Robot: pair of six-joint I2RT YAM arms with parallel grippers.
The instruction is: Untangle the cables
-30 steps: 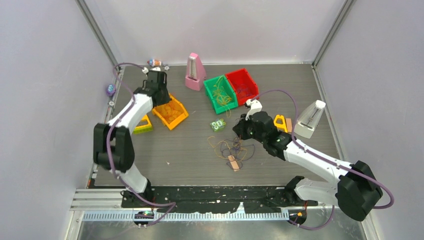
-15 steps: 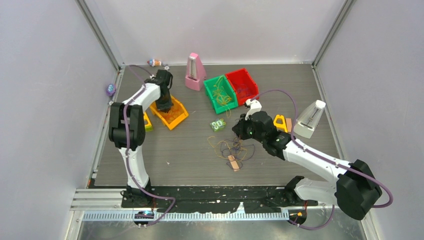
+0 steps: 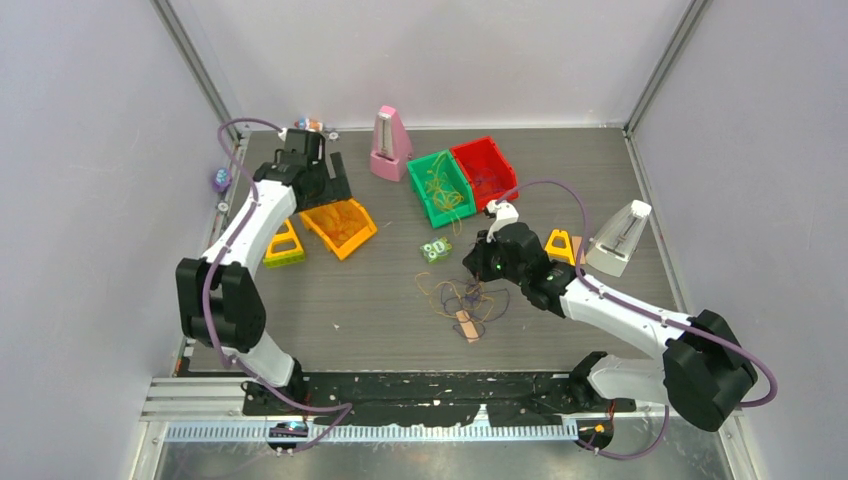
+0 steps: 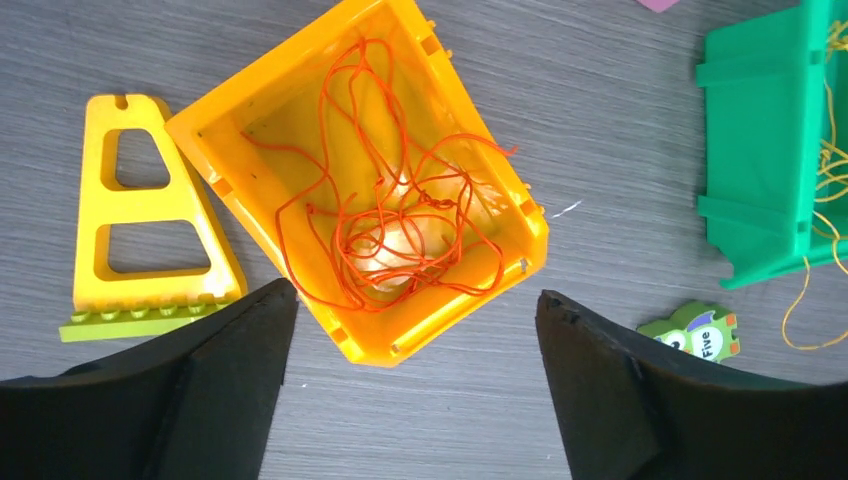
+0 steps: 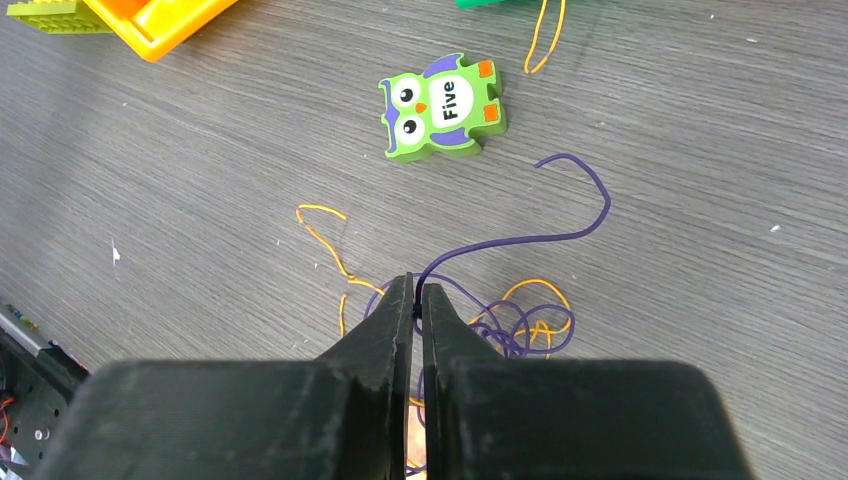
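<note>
Top view, left arm: the left gripper (image 3: 332, 186) hung above the far edge of the orange plastic bin (image 3: 341, 226), at the left of the grey wood-grain table (image 3: 330, 310), with a yellow triangular plastic frame (image 3: 285, 244) beside the bin.
Top view, right arm: the right gripper (image 3: 478, 264) hung above the far edge of the loose tangle of thin cables (image 3: 465, 297) near the table's middle; a small tan tag (image 3: 467, 325) lay at the tangle's near side.
Top view, surroundings: a green plastic bin (image 3: 440, 188) and a red plastic bin (image 3: 484, 172) stood side by side at the back. A pink metronome (image 3: 389, 145) stood left of them, and a white metronome (image 3: 620, 238) stood at the right. A green owl block (image 3: 435, 250) lay between the green bin and the tangle.
Left wrist, fingers: the two black fingers (image 4: 200, 390) were spread wide apart and held nothing.
Left wrist, cable: the thin orange cable (image 4: 400, 225) lay in loose loops inside the orange bin, below the gap between the fingers.
Left wrist, right edge: a thin yellow cable (image 4: 832, 150) lay in the green bin, one loop trailing onto the table near the owl block.
Right wrist, fingers: pressed together, pinching the thin dark purple cable (image 5: 520, 240) at their tips.
Right wrist, cables: the dark purple cable curved away to a free hooked end. More of its loops lay mixed with a yellow strand (image 5: 325, 235) beside the fingers. The owl block, marked "Five", lay apart from them.
</note>
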